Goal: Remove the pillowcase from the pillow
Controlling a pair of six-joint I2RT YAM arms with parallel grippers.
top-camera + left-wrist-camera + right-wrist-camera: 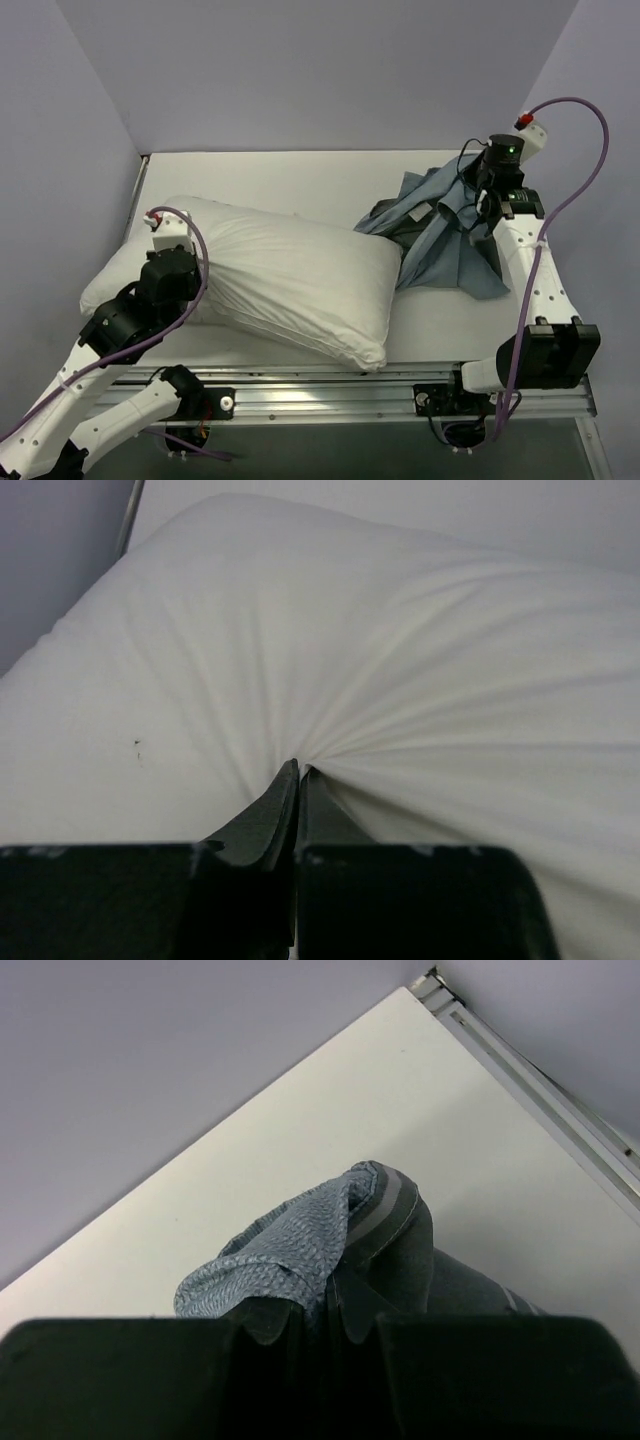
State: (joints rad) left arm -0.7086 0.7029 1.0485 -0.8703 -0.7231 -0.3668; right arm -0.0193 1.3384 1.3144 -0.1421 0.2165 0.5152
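The plump white pillow (290,280) hangs bare over the left and middle of the table; it fills the left wrist view (400,660). My left gripper (175,268) is shut on a pinch of the pillow's fabric near its left end, creases fanning out from the fingertips (299,770). The pillowcase (440,235), blue with a dark grey striped part, hangs bunched at the right, off the pillow and just touching its right end. My right gripper (482,195) is shut on its upper edge and holds it above the table; the blue and striped folds bulge over the fingers (330,1250).
Purple walls close in the table at the back and both sides. A metal rail (330,385) runs along the near edge. The table (300,180) shows white behind the pillow; its far corner shows in the right wrist view (430,980).
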